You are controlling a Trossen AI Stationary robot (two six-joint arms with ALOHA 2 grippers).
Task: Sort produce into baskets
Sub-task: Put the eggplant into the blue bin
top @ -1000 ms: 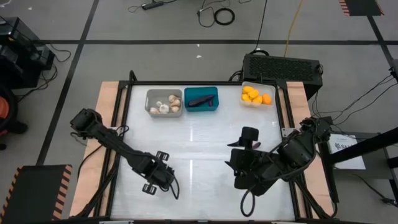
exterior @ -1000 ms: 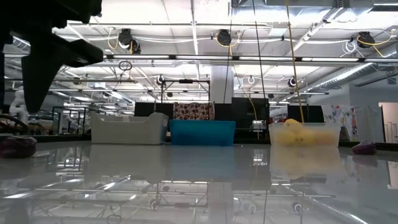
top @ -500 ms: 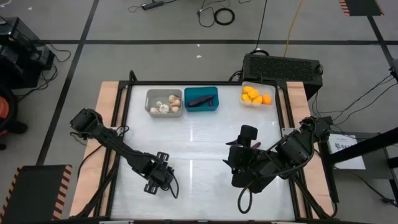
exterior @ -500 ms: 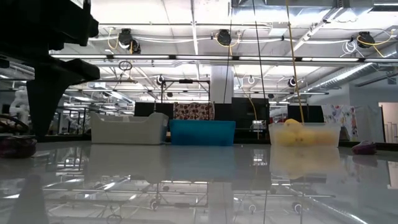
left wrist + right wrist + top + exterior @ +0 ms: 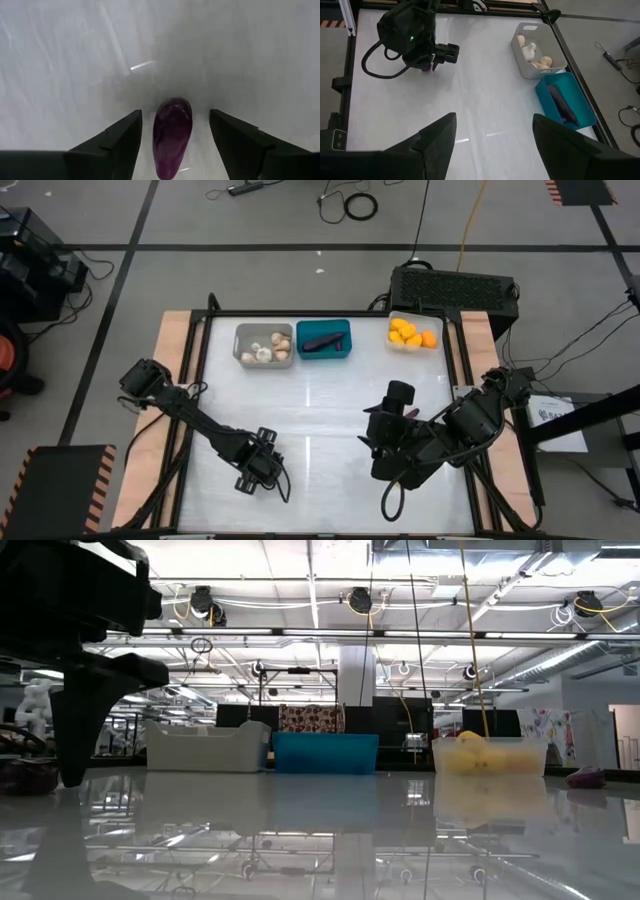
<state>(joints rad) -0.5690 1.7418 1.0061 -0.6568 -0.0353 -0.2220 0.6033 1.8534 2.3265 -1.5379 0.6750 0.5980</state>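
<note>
Down low, left hand [image 5: 172, 145] wide astride a purple vegetable [image 5: 172, 135] — right hand [image 5: 492, 145] wide, aloft.

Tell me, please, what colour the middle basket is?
Teal blue; the middle basket shows best in the high view.

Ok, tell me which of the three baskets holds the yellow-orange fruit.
The clear basket, the rightmost of the row in the high view; the grey basket holds pale bulbs and the teal basket a purple vegetable.
</note>
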